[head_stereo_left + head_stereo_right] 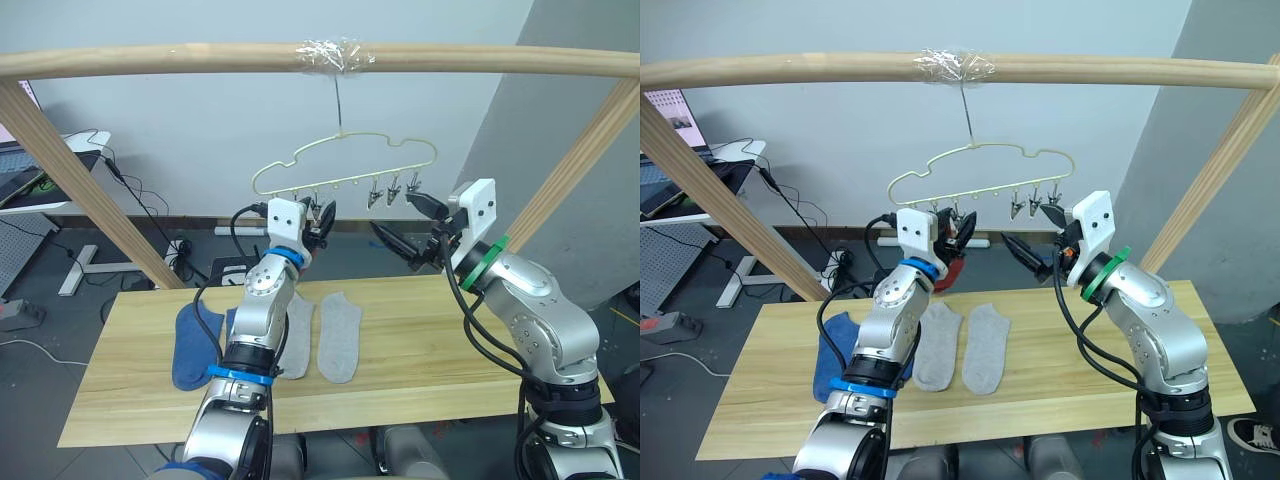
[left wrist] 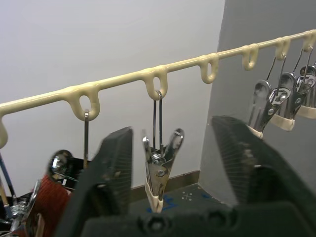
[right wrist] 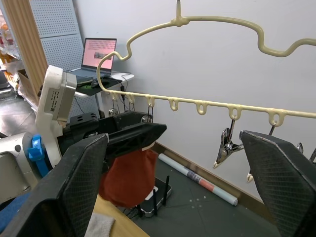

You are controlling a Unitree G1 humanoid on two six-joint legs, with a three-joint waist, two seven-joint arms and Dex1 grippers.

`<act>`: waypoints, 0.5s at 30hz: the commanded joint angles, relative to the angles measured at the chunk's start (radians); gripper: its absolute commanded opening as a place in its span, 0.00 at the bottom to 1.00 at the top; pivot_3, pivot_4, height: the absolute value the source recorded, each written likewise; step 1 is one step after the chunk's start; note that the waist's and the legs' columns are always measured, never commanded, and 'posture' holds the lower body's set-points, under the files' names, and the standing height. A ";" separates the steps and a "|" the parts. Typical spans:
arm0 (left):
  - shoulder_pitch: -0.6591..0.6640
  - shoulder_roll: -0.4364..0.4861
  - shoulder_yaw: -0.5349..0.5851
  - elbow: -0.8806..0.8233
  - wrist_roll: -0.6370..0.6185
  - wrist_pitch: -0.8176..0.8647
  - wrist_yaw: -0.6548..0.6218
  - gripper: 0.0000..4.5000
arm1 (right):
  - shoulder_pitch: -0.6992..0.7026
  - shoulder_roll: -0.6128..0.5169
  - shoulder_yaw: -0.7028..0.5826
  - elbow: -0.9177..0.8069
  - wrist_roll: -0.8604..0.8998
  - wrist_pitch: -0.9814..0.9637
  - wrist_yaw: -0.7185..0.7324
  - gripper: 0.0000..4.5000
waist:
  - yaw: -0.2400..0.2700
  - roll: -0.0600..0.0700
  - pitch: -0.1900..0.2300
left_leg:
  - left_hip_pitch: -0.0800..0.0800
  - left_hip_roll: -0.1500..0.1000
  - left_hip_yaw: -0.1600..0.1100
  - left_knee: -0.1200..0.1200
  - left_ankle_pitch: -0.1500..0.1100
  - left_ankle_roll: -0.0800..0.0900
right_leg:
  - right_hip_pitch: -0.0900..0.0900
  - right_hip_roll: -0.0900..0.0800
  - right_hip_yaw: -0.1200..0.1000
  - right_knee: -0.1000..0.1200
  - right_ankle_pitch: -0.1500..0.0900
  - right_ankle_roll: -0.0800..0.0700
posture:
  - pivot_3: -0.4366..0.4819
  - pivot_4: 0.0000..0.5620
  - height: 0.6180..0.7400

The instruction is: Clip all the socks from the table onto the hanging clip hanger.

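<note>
Hiding part of a blue sock [image 1: 190, 346], left arm [image 1: 250, 340] crosses it.

open right pincer [image 3: 173, 182] faces clip hanger [image 3: 217, 104], red sock [image 3: 131, 177].

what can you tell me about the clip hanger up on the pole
The clip hanger is thin pale-yellow wire with a wavy cloud-like outline, hung by its hook from a taped spot on the wooden pole. Small loops along its lower bar carry metal clips. A rust red sock hangs near its left end, beside the open left pincer.
</note>
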 commanded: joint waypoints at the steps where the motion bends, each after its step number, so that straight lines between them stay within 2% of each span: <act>1: -0.025 -0.004 0.013 -0.014 0.007 -0.030 0.006 0.51 | -0.019 -0.006 -0.018 -0.032 0.012 -0.020 -0.003 1.00 | 0.000 0.000 0.000 | 0.000 0.000 0.000 0.000 0.000 0.000 | 0.000 0.000 0.000 0.000 0.000 0.000 | 0.30 0.25 1.00; 15: -0.007 -0.017 0.009 -0.035 -0.004 -0.021 -0.012 0.51 | -0.020 -0.005 -0.015 -0.030 0.019 -0.017 -0.004 1.00 | 0.000 0.000 0.000 | 0.000 0.000 0.000 0.000 0.000 0.000 | 0.000 0.000 0.000 0.001 0.000 0.000 | 0.30 0.24 1.00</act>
